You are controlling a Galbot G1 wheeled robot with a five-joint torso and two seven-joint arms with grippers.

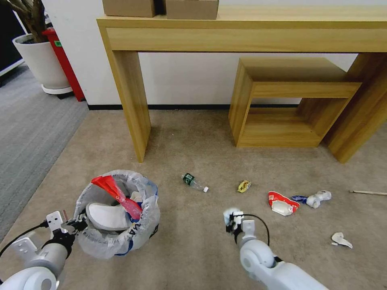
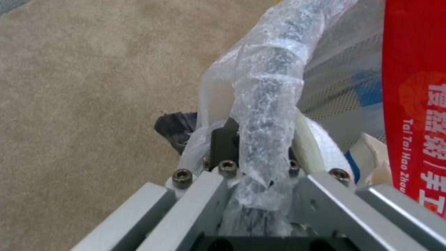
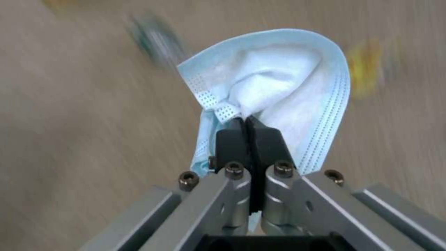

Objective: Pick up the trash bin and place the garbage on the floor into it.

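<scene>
Lower centre of head view: right gripper [image 1: 233,219] pinches a face mask [image 3: 274,90], light, limp; edge hold suffices. Lower left: left gripper [image 1: 76,224] clamps the trash bin [image 1: 117,213] rim.

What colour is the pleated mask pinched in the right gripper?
Pale blue with a white inner face, clearest in the right wrist view.

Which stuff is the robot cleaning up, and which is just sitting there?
For the job: trash bin in left gripper; face mask in right gripper; bottle, red wrapper on floor.

Just there: wooden desk, plant pot, cardboard boxes.
</scene>
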